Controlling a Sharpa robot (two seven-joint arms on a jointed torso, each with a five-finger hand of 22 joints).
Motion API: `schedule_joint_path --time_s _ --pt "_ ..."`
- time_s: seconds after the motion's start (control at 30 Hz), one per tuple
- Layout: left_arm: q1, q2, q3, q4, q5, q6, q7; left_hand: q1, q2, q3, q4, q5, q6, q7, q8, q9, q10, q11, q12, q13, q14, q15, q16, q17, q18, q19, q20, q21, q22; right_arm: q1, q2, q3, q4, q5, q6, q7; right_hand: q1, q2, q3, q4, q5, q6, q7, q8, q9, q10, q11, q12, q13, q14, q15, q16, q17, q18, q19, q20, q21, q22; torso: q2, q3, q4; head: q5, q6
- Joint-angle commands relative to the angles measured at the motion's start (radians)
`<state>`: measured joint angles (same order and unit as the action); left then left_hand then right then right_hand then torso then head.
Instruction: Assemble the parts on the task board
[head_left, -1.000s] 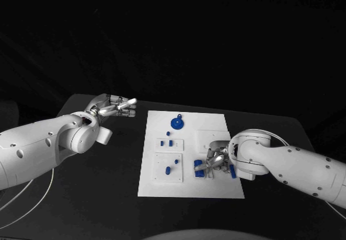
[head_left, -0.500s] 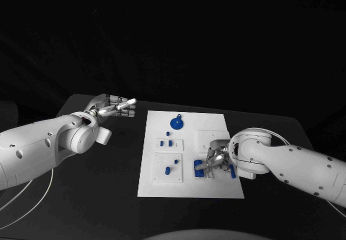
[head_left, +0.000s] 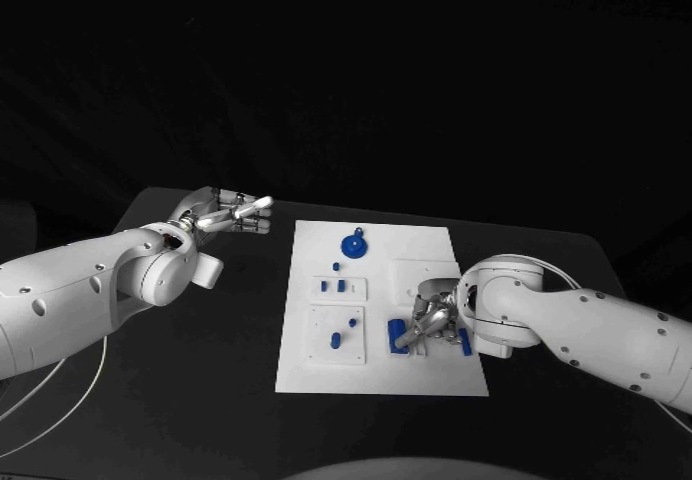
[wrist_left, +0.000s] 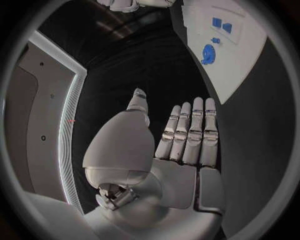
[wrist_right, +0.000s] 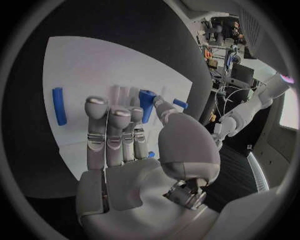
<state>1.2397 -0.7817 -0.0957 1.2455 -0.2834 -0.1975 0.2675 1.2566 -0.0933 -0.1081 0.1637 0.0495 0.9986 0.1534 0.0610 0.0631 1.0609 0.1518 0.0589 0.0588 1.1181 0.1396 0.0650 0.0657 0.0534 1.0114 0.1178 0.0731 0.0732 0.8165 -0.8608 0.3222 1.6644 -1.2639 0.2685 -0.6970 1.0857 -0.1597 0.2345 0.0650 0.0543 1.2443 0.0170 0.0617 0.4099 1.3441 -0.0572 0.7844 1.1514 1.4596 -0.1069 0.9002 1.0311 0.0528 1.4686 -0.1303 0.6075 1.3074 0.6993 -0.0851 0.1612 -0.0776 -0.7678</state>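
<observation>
My right hand (head_left: 428, 325) hovers by a blue part (wrist_right: 146, 102) on the task board's (head_left: 433, 240) near right corner, its long axis along my fingers. My left hand (head_left: 227, 213) hovers released, off the board above the bench.

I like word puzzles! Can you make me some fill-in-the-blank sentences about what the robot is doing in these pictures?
1. The task board is coloured ____.
2. The hand over the board, at the small parts, is the robot's ____ hand.
3. The left hand hangs over the ____ table, beside the board.
4. The round gear is coloured ____.

Missing words: white; right; black; blue
</observation>
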Motion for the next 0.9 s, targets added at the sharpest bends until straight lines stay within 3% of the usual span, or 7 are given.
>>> schedule_joint_path --time_s 0.03,0.1,0.17,0.43,0.5,0.67,0.9 --pt "0.001 0.001 0.001 0.001 -0.005 0.01 0.003 0.007 0.001 0.002 0.005 -0.002 0.003 0.001 0.002 0.0 -0.009 0.001 0.001 0.0 -0.01 0.0 -0.003 -0.001 -0.005 -0.004 0.004 -0.002 -0.001 -0.001 -0.002 0.001 0.007 0.015 0.022 -0.022 -0.018 -0.002 -0.017 0.015 -0.006 0.008 0.002 0.003 0.0 0.007 0.002 0.005 0.001 0.002 -0.001 0.006 0.001 -0.006 0.048 -0.003 0.005 0.066 0.0 0.0005 -0.0002 0.001 0.001" --pt "0.001 0.0 0.001 0.001 -0.005 0.01 0.003 0.007 0.001 0.002 0.005 -0.002 0.003 0.001 0.002 0.0 -0.009 0.001 0.001 0.0 -0.01 0.0 -0.003 -0.001 -0.005 -0.004 0.004 -0.002 -0.001 -0.002 -0.004 0.002 0.009 0.019 0.021 -0.018 -0.023 -0.005 -0.034 0.036 -0.006 0.008 0.002 0.003 0.001 0.008 0.001 0.005 0.002 0.002 -0.002 0.005 0.0 -0.006 0.048 -0.003 0.006 0.067 0.0 0.0006 -0.0005 0.001 0.001" --pt "0.001 0.0 0.001 0.001 -0.005 0.01 0.003 0.007 0.001 0.002 0.005 -0.002 0.003 0.001 0.002 0.0 -0.009 0.001 0.001 0.0 -0.01 0.0 -0.003 -0.001 -0.005 -0.004 0.004 -0.002 -0.001 -0.002 -0.005 0.003 0.011 0.022 0.019 -0.014 0.004 -0.005 -0.073 0.089 -0.005 0.006 -0.001 0.003 0.001 0.007 0.0 0.002 0.002 0.002 -0.002 0.005 0.0 -0.005 0.048 -0.004 0.007 0.067 0.001 0.0006 -0.0001 0.001 0.0" --pt "0.001 0.0 0.001 0.0 -0.008 0.011 0.002 0.005 0.005 0.002 0.001 -0.002 0.003 0.001 0.002 0.0 -0.009 0.001 0.001 0.0 -0.01 0.0 -0.003 -0.001 -0.004 -0.004 0.005 -0.002 -0.001 -0.002 -0.008 0.006 0.011 0.029 0.014 -0.004 -0.007 -0.009 -0.073 0.132 -0.006 0.006 0.001 0.003 0.002 0.008 0.001 0.001 0.004 0.001 -0.003 0.005 -0.001 -0.005 0.048 -0.004 0.006 0.066 0.0 0.0002 -0.0003 0.0 0.001" --pt "0.001 0.001 0.001 -0.001 -0.008 0.012 0.001 0.005 0.007 0.002 0.0 -0.002 0.003 0.001 0.002 0.0 -0.009 0.001 0.001 0.0 -0.01 0.0 -0.003 -0.001 -0.004 -0.004 0.005 -0.002 -0.001 -0.002 -0.009 0.006 0.01 0.03 0.021 -0.003 0.005 -0.01 -0.071 0.123 -0.006 0.007 0.001 0.003 0.003 0.008 0.001 0.001 0.004 0.001 -0.002 0.005 -0.001 -0.005 0.048 -0.004 0.006 0.066 0.0 0.0 -0.0005 -0.001 0.001" --pt "0.001 0.002 0.001 -0.003 -0.009 0.014 0.001 0.005 0.007 0.002 0.0 -0.002 0.003 0.001 0.002 0.0 -0.009 0.001 0.001 0.0 -0.01 0.0 -0.003 -0.001 -0.004 -0.004 0.005 -0.002 -0.001 -0.002 -0.012 0.007 0.01 0.03 0.044 0.0 0.058 -0.01 -0.004 0.045 -0.002 0.009 0.0 0.003 0.006 0.008 0.001 0.003 0.005 0.002 0.0 0.006 -0.002 -0.005 0.047 -0.001 0.007 0.067 0.0 -0.0006 0.0003 -0.001 -0.001" --pt "0.001 0.002 0.001 -0.004 -0.009 0.013 0.001 0.004 0.009 0.0 -0.005 -0.002 0.003 0.002 0.002 0.0 -0.01 0.002 0.001 0.0 -0.01 0.0 -0.003 -0.001 -0.004 -0.004 0.005 -0.002 -0.001 -0.003 -0.015 0.007 0.013 0.03 0.069 0.001 0.072 0.02 -0.008 -0.076 0.008 0.01 -0.002 0.002 0.002 0.005 0.0 0.009 0.002 0.0 0.001 0.009 -0.008 -0.002 0.047 0.002 0.008 0.068 0.0 -0.0005 0.0008 -0.001 -0.001"
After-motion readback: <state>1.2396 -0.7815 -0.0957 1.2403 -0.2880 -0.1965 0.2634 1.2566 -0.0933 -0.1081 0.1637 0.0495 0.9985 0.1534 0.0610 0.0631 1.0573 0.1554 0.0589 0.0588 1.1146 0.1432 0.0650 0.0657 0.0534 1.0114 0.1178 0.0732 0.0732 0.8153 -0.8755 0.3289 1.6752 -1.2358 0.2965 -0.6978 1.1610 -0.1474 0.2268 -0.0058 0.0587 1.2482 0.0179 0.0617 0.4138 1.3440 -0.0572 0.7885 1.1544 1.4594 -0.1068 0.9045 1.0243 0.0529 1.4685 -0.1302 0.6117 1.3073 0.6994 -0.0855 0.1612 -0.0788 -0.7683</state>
